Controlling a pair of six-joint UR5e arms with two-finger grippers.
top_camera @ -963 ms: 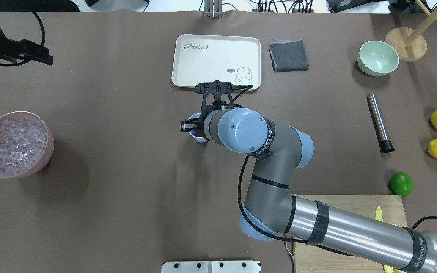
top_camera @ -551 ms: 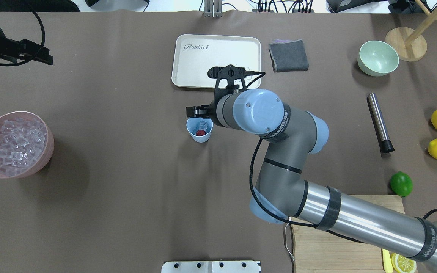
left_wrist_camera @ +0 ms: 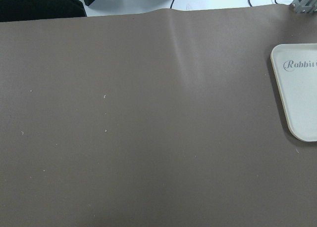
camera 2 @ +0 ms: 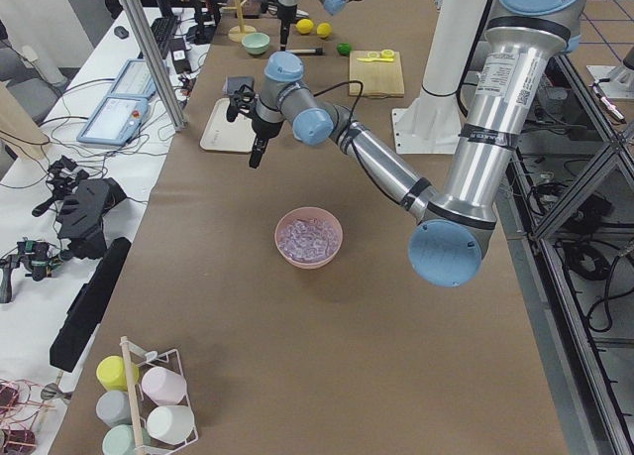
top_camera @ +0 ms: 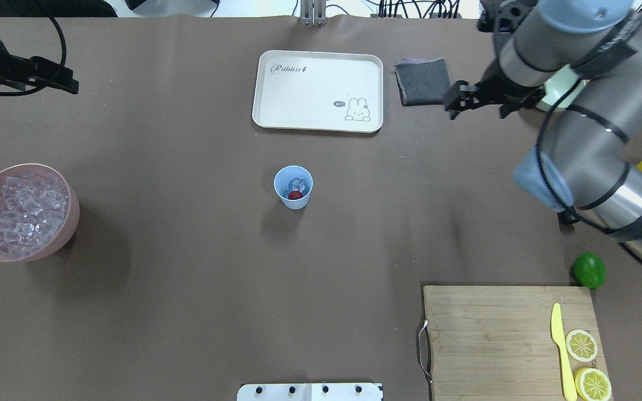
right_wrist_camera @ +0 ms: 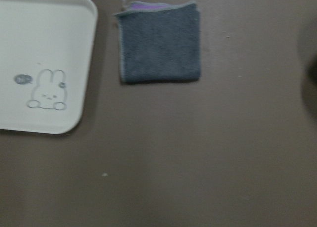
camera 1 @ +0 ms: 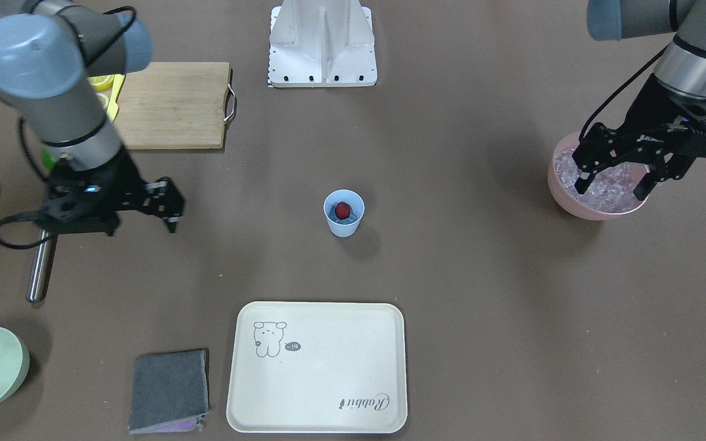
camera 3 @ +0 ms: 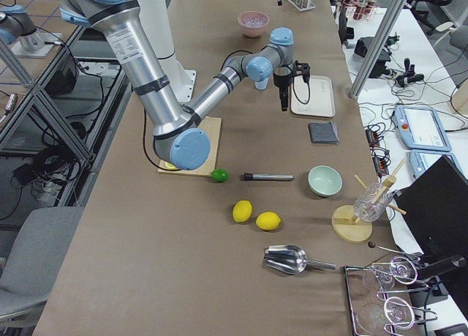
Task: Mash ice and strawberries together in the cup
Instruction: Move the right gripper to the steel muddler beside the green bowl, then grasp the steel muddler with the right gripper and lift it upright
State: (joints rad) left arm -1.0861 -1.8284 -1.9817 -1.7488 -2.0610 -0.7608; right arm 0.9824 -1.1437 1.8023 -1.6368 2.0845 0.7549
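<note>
Over on the robot's right, the right gripper [camera 1: 169, 215] holds nothing; it is wide open. Best grip the steel rod [camera 1: 39, 269], seven o'clock from it, near one end; the cup [camera 1: 344, 228] with strawberry [camera 1: 342, 210] and ice [top_camera: 297, 182] stands at three o'clock, front view.

cream tray [top_camera: 316, 61]: script "rabbit" at its 10 o'clock corner, overhead view. "hi" in speech bubble [top_camera: 339, 103] beside bunny drawing [top_camera: 358, 109], 4 o'clock. left gripper [camera 1: 610, 191]: white lettering, unreadable.

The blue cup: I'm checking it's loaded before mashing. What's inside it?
Inside the cup, a red strawberry lies beside at least one clear ice cube. Anything beneath them is covered.
</note>
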